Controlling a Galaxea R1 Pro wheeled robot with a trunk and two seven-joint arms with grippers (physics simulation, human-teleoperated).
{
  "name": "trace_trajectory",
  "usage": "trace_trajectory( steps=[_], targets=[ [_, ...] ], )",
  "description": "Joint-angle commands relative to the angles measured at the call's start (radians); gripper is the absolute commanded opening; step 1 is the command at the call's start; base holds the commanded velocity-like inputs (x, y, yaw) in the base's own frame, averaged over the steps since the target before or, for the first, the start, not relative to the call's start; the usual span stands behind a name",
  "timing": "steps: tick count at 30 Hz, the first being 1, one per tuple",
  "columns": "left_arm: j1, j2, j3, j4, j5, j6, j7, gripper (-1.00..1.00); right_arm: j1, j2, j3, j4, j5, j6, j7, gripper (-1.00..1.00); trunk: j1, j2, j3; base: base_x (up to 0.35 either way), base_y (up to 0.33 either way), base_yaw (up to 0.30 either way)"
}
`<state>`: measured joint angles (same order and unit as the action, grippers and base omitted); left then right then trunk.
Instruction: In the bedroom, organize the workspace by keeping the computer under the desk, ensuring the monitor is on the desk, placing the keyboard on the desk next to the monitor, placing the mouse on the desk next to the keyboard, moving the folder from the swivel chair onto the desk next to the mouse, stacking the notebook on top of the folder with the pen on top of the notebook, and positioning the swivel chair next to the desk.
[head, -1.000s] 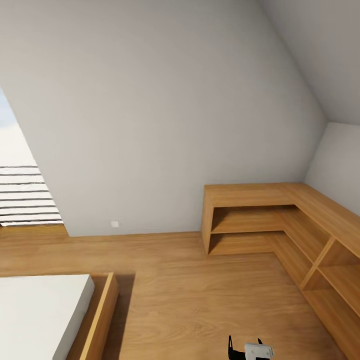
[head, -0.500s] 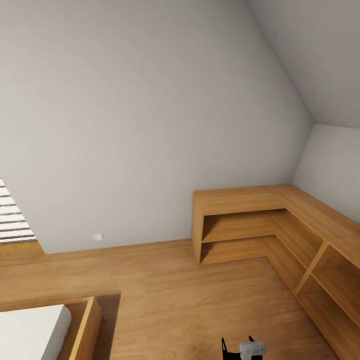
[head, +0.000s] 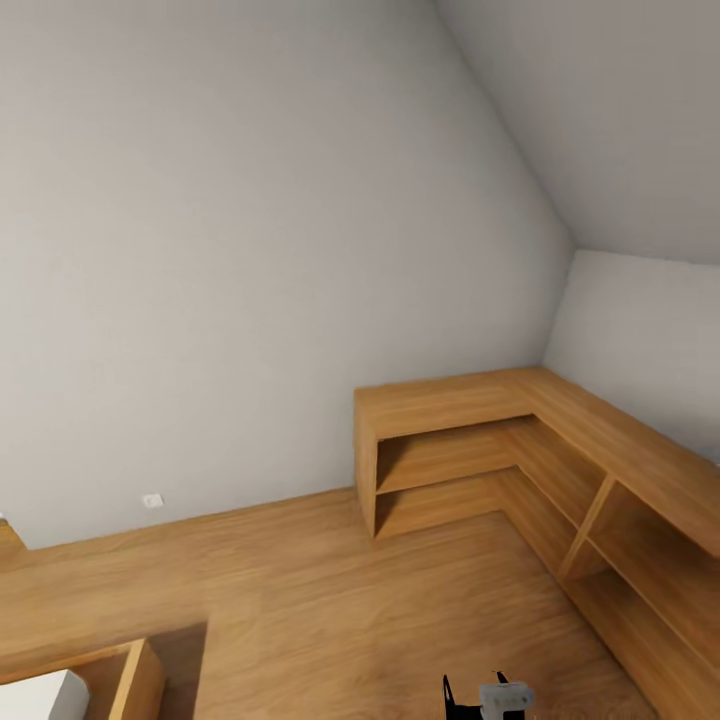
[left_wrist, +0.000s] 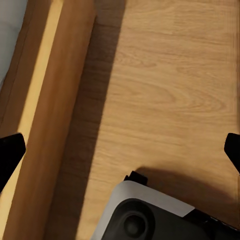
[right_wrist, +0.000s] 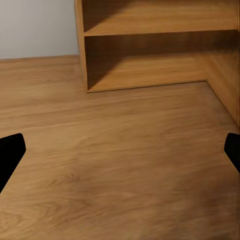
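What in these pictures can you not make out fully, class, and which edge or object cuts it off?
- White mattress in its light wooden bed frame: head view, cut off by the bottom-left corner.
- Light wooden L-shaped low shelf unit: head view, its right run leaves the frame.
- Small white wall socket: head view, too small for detail.
- Left claw: left wrist view, fingertips clipped at the side edges.
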<state>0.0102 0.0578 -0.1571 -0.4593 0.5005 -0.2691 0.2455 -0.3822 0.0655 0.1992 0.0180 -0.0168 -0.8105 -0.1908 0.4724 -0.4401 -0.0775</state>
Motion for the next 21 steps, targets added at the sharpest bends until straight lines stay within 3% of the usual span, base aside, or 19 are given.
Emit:
trace_trajectory(
  steps=[1,7,21],
  targets=[
    [0.000,0.001,-0.009,-0.002,0.007,-0.002,0.008,1.00,-0.001,0.000,0.008,0.002,-0.002,-0.003,-0.007,1.00,0.001,-0.002,-0.001,0.006,0.000,-0.236],
    [0.000,0.002,-0.009,-0.002,0.007,-0.002,0.008,1.00,-0.001,0.000,0.009,0.002,-0.002,-0.003,-0.003,1.00,0.001,-0.002,0.003,0.129,0.094,-0.254],
    [0.000,0.002,-0.009,-0.002,0.007,-0.002,0.008,1.00,-0.001,0.000,0.009,0.002,-0.002,-0.003,0.012,1.00,0.001,-0.002,0.013,0.293,0.172,-0.265]
  ],
)
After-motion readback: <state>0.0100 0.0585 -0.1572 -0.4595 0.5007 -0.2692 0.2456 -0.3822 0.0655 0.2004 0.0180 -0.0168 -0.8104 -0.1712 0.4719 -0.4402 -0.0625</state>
